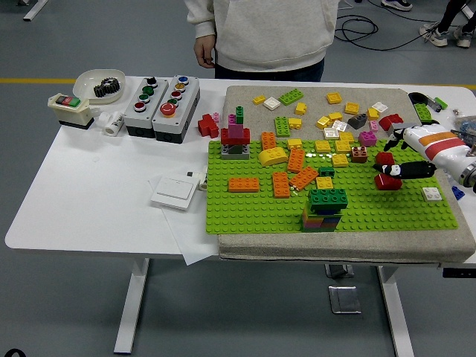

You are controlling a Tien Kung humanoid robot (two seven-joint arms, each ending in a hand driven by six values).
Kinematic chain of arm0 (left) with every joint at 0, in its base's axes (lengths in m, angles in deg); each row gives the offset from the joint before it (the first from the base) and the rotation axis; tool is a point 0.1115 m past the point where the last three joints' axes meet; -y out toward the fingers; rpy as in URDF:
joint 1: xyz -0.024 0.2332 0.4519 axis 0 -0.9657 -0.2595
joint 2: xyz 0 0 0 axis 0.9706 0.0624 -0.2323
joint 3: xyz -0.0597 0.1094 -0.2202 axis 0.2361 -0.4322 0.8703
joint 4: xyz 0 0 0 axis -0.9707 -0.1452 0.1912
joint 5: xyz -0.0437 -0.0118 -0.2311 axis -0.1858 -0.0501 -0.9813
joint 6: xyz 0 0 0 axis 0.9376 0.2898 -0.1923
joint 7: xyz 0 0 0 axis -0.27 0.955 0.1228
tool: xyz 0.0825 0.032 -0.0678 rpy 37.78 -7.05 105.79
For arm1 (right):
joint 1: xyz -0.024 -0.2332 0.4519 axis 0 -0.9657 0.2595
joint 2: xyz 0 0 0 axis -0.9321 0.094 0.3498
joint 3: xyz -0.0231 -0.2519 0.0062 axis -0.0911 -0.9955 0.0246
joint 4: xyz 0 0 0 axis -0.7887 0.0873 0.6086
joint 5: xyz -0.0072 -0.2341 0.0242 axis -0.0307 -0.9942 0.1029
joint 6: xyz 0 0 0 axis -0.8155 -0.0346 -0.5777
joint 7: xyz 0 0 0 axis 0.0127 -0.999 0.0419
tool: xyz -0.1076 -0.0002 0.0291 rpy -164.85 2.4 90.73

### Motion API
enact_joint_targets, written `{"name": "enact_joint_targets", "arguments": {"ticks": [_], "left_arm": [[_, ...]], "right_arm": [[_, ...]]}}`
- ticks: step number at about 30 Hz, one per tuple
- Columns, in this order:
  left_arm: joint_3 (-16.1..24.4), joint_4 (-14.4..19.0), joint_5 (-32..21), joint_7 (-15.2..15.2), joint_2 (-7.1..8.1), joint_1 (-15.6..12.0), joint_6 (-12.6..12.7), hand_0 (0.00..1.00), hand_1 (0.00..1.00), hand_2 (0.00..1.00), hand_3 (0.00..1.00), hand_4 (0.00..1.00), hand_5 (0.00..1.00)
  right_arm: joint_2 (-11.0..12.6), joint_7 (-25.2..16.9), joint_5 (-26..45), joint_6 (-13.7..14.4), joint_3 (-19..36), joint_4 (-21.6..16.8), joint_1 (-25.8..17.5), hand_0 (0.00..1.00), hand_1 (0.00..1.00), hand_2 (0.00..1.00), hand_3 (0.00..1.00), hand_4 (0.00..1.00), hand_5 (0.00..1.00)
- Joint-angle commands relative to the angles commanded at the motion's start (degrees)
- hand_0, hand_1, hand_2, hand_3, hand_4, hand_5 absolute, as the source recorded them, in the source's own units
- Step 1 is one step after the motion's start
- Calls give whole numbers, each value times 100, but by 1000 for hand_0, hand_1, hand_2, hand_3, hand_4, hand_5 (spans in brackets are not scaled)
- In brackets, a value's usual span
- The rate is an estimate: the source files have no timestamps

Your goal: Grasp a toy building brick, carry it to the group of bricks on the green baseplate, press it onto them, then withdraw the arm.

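So the right hand (394, 169) comes in from 3 o'clock with its dark fingers (405, 170) spread apart near a red brick (387, 181) over the right part of the green baseplate (253, 212). It doesn't have a grasp yet, and the brick is still resting there on the studs. The left hand isn't in view at all.

The target, as I read it, is the stacked tower (326, 208) near the baseplate's 6 o'clock edge: green bricks on top, rainbow layers under. That's toward 8 o'clock from where the hand is, with open studs in between.

Tips for doing this step well, just my take:
- Lift straight up first so the brick clears the studs before sliding sideways, or it'll snag.
- There's another red brick (384, 158) just beside the fingers at 12 o'clock. Don't clip it on the way out.
- Keep the brick level. A tilted one won't seat.
- Come down on the tower from above, studs lined up, and press vertically. That stack is tall and narrow, so a sideways shove could topple it.
- Let go only once it's seated, then pull back toward 3 o'clock.

A person (260, 33) stands at the desk's (97, 186) 12 o'clock side, hands off the desk.
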Motion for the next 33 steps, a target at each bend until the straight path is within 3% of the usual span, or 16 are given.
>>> {"name": "enact_joint_targets", "arguments": {"ticks": [2,3,8,9,23,26,27,32,33], "left_arm": [[-3,0,-8,-1,0,-1,3,669,711,731,590,674,665],[-1,-1,-9,-1,0,-1,4,669,711,731,590,674,666],[-16,-3,-29,-6,-4,14,6,669,711,731,590,674,666],[-17,-3,-31,-7,-4,14,7,668,710,730,589,673,666],[-5,-2,-11,-1,-8,18,3,668,710,731,589,673,665],[1,0,6,2,-9,18,-3,668,710,731,589,673,665],[1,0,8,2,-9,18,-4,669,710,731,590,673,665],[-1,0,-2,5,-7,23,0,669,710,731,590,673,665],[2,1,5,6,-8,24,-3,669,710,731,589,673,665]], "right_arm": [[7,-7,14,19,29,5,-22,497,404,547,658,898,998],[11,-13,25,31,39,4,-28,461,315,425,674,904,998],[20,-7,19,48,44,7,-25,461,315,425,674,904,998],[20,-6,18,47,44,7,-25,466,282,346,678,908,998],[22,40,-105,-189,-38,131,-42,491,284,339,682,910,998],[9,141,-470,-341,13,161,-56,491,284,339,682,910,998],[8,144,-506,-356,18,164,-58,615,470,583,607,937,737],[-15,94,-592,-431,-38,274,-51,615,470,583,607,937,737],[-36,96,-606,-413,-50,326,-45,636,548,641,615,934,612]]}}
